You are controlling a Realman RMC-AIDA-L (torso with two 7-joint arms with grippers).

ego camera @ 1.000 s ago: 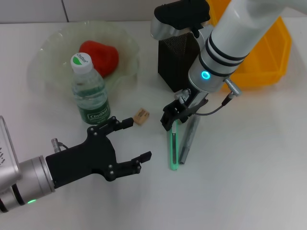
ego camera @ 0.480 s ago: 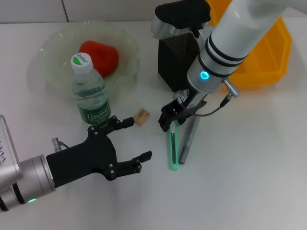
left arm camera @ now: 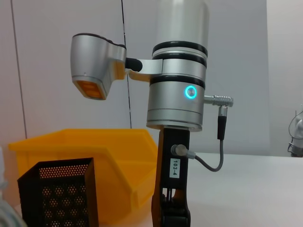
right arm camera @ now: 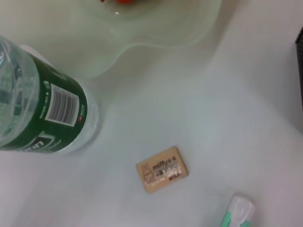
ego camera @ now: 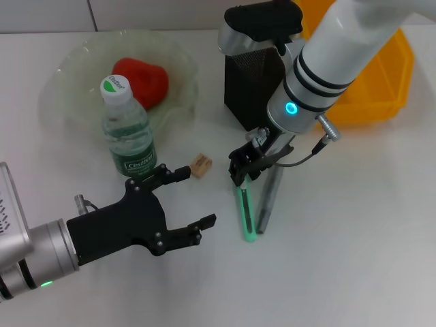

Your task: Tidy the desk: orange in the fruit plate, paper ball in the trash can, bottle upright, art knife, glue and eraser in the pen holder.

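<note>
The green art knife [ego camera: 244, 212] lies slightly tilted on the table, and my right gripper [ego camera: 247, 165] hangs right over its far end. Beside the knife lies the grey glue stick [ego camera: 267, 197]. The small tan eraser [ego camera: 200, 164] rests left of them; the right wrist view shows the eraser [right arm camera: 162, 169] and the knife's tip [right arm camera: 238, 211]. The bottle [ego camera: 127, 129] stands upright. A red-orange fruit [ego camera: 141, 80] sits in the glass fruit plate [ego camera: 75, 61]. The black mesh pen holder [ego camera: 251, 88] stands behind my right gripper. My left gripper [ego camera: 197, 197] hovers open near the front, holding nothing. The paper ball is out of view.
A yellow bin [ego camera: 381, 75] stands at the back right, behind the pen holder. In the left wrist view, my right arm's silver wrist [left arm camera: 177, 94] rises in front of the bin [left arm camera: 109, 161] and the pen holder [left arm camera: 57, 194].
The art knife's far end has shifted left, so the knife now lies tilted. My right gripper has edged slightly. The left arm has stayed still.
</note>
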